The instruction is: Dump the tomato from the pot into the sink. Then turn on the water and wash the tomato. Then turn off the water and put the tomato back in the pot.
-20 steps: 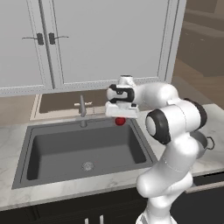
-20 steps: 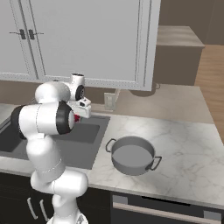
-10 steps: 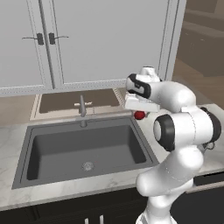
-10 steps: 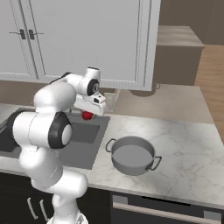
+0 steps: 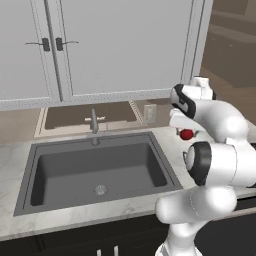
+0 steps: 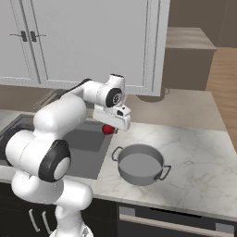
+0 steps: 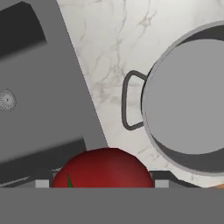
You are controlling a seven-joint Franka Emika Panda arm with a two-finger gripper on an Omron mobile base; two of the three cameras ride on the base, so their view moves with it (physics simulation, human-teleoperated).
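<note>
1. Left base view — the white arm rises from 5 o'clock, its elbow bulging toward the camera and its forearm folded back up to the hand at 3 o'clock. The gripper [image 5: 186, 131] points down with the tomato [image 5: 186, 134] pinched under it, over the counter [image 5: 15, 155] just right of the sink [image 5: 97, 170]. The faucet [image 5: 94, 124] stands at the sink's 12 o'clock edge.
2. Right base view — the arm curls up from 7 o'clock and reaches right; the gripper [image 6: 111, 125] hangs downward, closed on the tomato [image 6: 108, 129], above the counter [image 6: 194, 143] between sink [image 6: 85, 143] and pot [image 6: 139, 163]. The pot sits at the tomato's 4 o'clock, apart from it.
3. Hand view — the tomato [image 7: 103, 169] sits at 6 o'clock between the fingertips. The pot [image 7: 186, 100] lies at 3 o'clock, its loop handle facing the sink [image 7: 39, 87] at 9 o'clock.
</note>
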